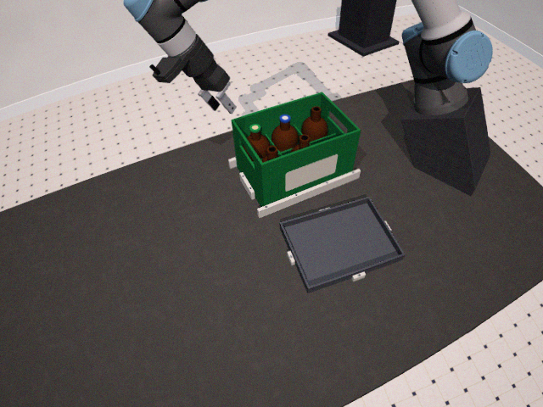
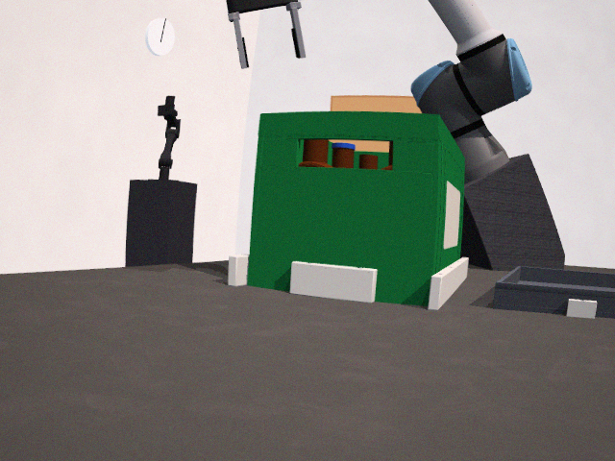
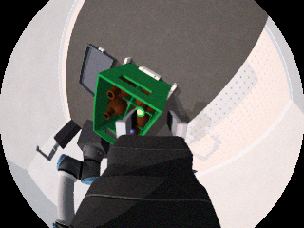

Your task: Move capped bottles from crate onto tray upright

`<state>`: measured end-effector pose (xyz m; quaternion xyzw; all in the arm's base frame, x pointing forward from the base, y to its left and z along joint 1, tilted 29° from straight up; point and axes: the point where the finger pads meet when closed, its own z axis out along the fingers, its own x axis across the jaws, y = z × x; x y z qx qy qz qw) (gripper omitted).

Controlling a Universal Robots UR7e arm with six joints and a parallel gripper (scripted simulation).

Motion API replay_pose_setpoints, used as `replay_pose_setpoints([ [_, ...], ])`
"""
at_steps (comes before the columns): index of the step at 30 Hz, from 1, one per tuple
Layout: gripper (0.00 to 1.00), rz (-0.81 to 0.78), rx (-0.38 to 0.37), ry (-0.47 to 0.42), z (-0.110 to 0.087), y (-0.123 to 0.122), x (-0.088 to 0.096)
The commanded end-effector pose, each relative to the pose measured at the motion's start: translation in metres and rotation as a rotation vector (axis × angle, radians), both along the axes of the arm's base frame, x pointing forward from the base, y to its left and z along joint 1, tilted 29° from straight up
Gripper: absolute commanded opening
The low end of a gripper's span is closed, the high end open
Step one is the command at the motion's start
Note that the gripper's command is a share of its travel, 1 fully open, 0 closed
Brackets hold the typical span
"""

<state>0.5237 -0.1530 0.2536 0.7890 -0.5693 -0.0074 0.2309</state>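
1. The end effector (image 1: 222, 106) (image 2: 273, 61) (image 3: 152, 116) is hovering above and outside the crate (image 1: 271, 184) (image 2: 342, 213) (image 3: 159, 87), its fingers standing wide and holding nothing.
2. Two brown capped bottles are showing in the crate: a green-capped bottle (image 1: 259, 143) (image 3: 140, 112) in a corner and a blue-capped bottle (image 1: 285, 136) (image 2: 343, 156) (image 3: 133, 132) beside it. Neither is standing on the tray (image 1: 342, 276) (image 2: 526, 298) (image 3: 97, 68) yet.
3. The tilted, wide-spread fingers are risking a knock on the crate's high rim if they are coming in low or off-centre; that could be tipping or shoving the loose crate.
4. Crowding is inviting a second fault: a finger could be catching a neighbouring neck, or a grip too high could be slipping off a cap.
5. A bottle lifted too little could be dragging on the wall or the dividers and pulling the crate up with it.
6. Open bottles, one at the back (image 1: 315, 128) and two with necks showing at the front, are sharing the crate and needing to stay. Part of the front row is hiding behind the wall, so a further cap there cannot be ruled out.
7. White strips (image 1: 311, 192) (image 2: 332, 280) are lying along the crate's foot on the table (image 1: 153, 284) (image 2: 298, 372) (image 3: 157, 28), and small white blocks (image 1: 358, 275) (image 2: 580, 307) are edging the tray. The tray's raised rim could be tripping a bottle set down too near it.
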Motion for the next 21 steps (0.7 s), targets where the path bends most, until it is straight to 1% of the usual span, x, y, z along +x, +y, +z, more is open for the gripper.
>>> replay_pose_setpoints([
  [1,1.0,0.051,-0.004,-0.004,-0.003,0.0,-0.011],
  [10,1.0,0.166,-0.008,0.004,-0.019,0.002,-0.036],
  [12,1.0,0.166,-0.008,0.004,-0.019,0.002,-0.036],
  [13,1.0,0.119,-0.004,0.015,-0.015,0.003,-0.03],
  [21,1.0,0.221,-0.008,0.02,-0.024,0.002,-0.055],
])
